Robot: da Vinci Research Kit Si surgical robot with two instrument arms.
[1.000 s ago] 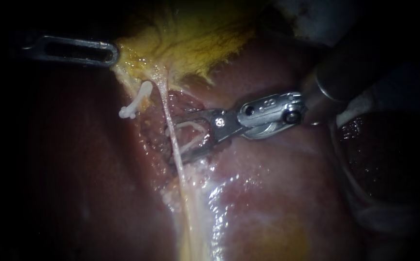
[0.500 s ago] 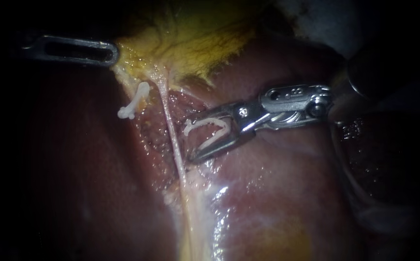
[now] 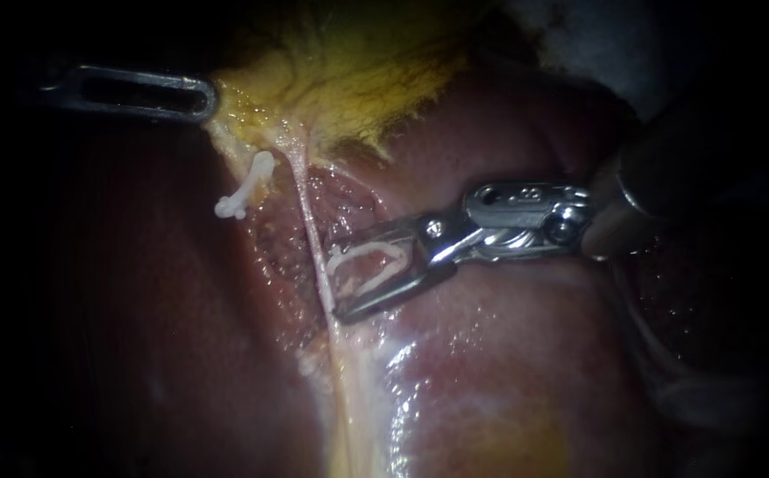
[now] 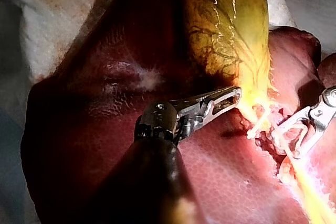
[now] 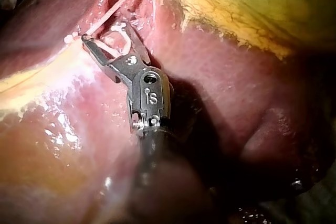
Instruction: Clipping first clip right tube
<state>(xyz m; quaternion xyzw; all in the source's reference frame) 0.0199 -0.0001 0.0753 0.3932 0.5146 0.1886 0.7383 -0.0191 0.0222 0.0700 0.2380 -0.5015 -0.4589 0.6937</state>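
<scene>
Your left tool [image 3: 198,96] grips the gallbladder [image 3: 349,80] edge, tensioning the right tube [image 3: 307,217]; your right tool [image 3: 335,280], jaws spread, carries an open clip [image 3: 368,264], tips at the tube, not clearly around it

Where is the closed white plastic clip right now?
Endoscope view: the closed white plastic clip sits left of the thin pale tube, just below the yellow gallbladder.

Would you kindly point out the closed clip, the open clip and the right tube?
closed clip [image 3: 247,186], endoscope view, its middle.
open clip [image 3: 371,251], endoscope view, its upper arm.
right tube [image 3: 308,221], endoscope view, the stretch above the open clip.
</scene>
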